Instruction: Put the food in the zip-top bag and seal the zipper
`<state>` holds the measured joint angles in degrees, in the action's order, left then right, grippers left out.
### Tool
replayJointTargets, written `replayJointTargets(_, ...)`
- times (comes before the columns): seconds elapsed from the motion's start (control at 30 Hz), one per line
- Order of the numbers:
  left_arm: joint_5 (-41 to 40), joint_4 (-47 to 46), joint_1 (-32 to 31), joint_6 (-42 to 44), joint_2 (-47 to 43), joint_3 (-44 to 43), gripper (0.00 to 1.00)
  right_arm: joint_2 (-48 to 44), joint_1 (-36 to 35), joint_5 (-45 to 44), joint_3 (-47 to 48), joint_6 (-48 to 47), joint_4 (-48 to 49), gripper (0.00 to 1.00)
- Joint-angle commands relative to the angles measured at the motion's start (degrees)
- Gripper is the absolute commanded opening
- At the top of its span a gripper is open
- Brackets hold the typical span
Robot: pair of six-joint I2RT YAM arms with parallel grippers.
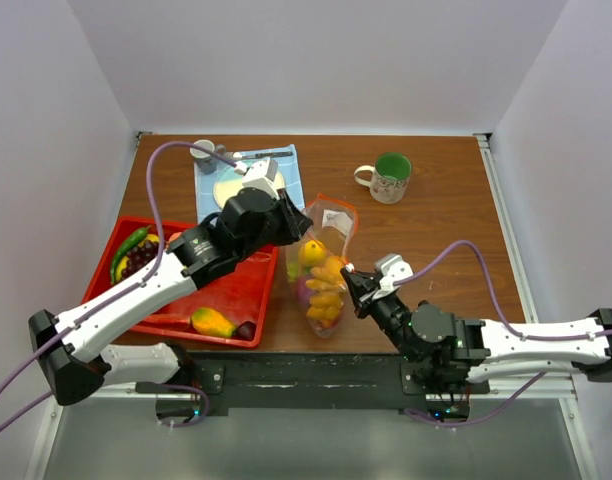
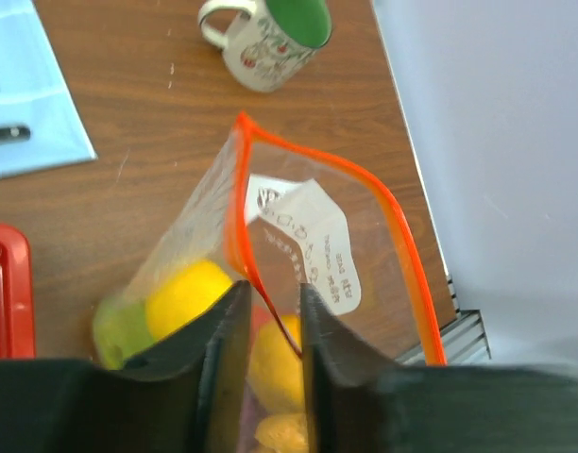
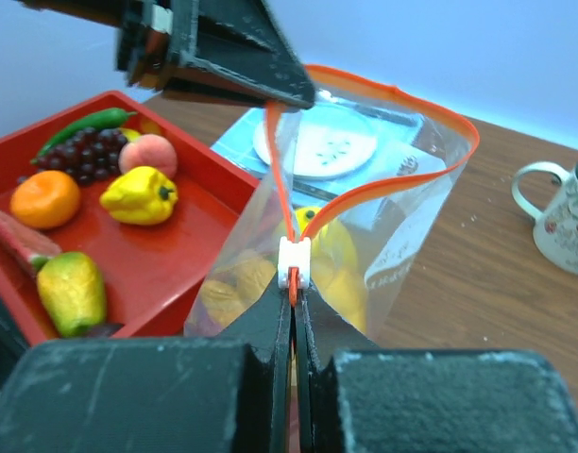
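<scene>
The clear zip-top bag is held upright above the table with its mouth open; several yellow, orange and green food pieces are inside. My right gripper is shut on the orange zipper just below its white slider. My left gripper is at the mouth's left rim. In the left wrist view its jaws stand a narrow gap apart, with the zipper strip running through. More food sits in the red tray: mango, green chili, grapes.
A white mug with a green inside stands at the back right. A light blue mat with a pale plate and a small grey cup lie at the back left. White walls enclose the table.
</scene>
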<state>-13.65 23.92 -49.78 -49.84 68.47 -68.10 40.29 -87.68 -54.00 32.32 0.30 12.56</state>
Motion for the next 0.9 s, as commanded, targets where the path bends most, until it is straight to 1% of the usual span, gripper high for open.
replayJointTargets(0.0, -0.9, -6.8, 0.4, 14.9, -4.8, -3.4, 0.40, -1.3, 0.1, 5.5, 7.4, 1.6, -11.1, 0.00)
replayJointTargets(0.03, -1.1, -7.2, 0.4, 16.2, -5.7, -3.5, 0.48, -1.3, 0.1, 6.6, 8.2, 2.5, -12.4, 0.00)
replayJointTargets(0.07, -1.0, -8.4, 0.4, 19.2, -7.0, -3.6, 0.51, -1.3, 0.1, 7.0, 9.0, 3.0, -14.0, 0.00)
replayJointTargets(0.13, 4.7, -10.2, 0.4, 24.1, -7.8, -4.6, 0.57, -1.4, 0.1, 9.1, 10.2, 3.7, -16.7, 0.00)
replayJointTargets(0.17, 7.4, -10.5, 0.4, 29.2, -7.6, -5.4, 0.57, -1.9, 0.1, 9.7, 10.7, 3.9, -17.5, 0.00)
replayJointTargets(0.2, 11.8, -10.1, 0.4, 31.7, -7.4, -7.4, 0.57, -2.1, 0.0, 10.5, 11.5, 4.3, -19.2, 0.00)
replayJointTargets(0.23, 13.3, -9.8, 0.4, 34.0, -7.3, -8.2, 0.57, -2.2, 0.1, 11.2, 12.1, 4.8, -20.1, 0.00)
replayJointTargets(0.27, 16.7, -9.6, 0.4, 38.9, -7.4, -8.8, 0.57, -2.8, 0.1, 12.7, 12.7, 5.0, -21.1, 0.00)
replayJointTargets(0.3, 21.4, -9.3, 0.4, 40.9, -7.4, -10.0, 0.58, -2.9, 0.1, 13.4, 14.1, 5.3, -23.3, 0.00)
replayJointTargets(0.33, 23.6, -9.2, 0.4, 44.2, -7.3, -10.6, 0.58, -3.0, 0.1, 13.8, 14.8, 5.9, -24.5, 0.00)
replayJointTargets(0.37, 25.8, -8.1, 0.4, 45.7, -6.5, -11.5, 0.58, -3.5, 0.1, 15.4, 15.4, 6.0, -25.6, 0.00)
replayJointTargets(0.4, 30.3, -7.3, 0.4, 47.0, -5.8, -13.5, 0.59, -3.6, 0.1, 16.0, 16.6, 6.3, -27.5, 0.00)
replayJointTargets(0.47, 34.8, -4.5, 0.4, 49.6, -3.2, -15.5, 0.59, -3.9, 0.1, 18.4, 17.8, 6.9, -29.2, 0.00)
replayJointTargets(0.5, 39.2, -3.5, 0.4, 51.3, -2.3, -17.3, 0.58, -4.3, 0.1, 19.5, 18.7, 7.1, -30.5, 0.00)
replayJointTargets(0.53, 40.9, -2.9, 0.4, 52.6, -1.7, -17.9, 0.57, -4.4, 0.1, 20.3, 19.1, 7.6, -31.1, 0.00)
replayJointTargets(0.67, 48.9, -3.3, 0.4, 54.1, -0.3, -18.7, 0.54, -4.6, 0.1, 23.5, 21.3, 8.4, -33.6, 0.00)
replayJointTargets(0.7, 51.9, -3.3, 0.4, 54.2, -0.1, -18.9, 0.53, -4.6, 0.1, 24.4, 21.7, 8.5, -34.2, 0.00)
replayJointTargets(0.87, 60.2, -2.5, -0.1, 55.1, 1.3, -19.3, 0.51, -3.6, 0.1, 28.9, 25.4, 8.8, -35.4, 0.00)
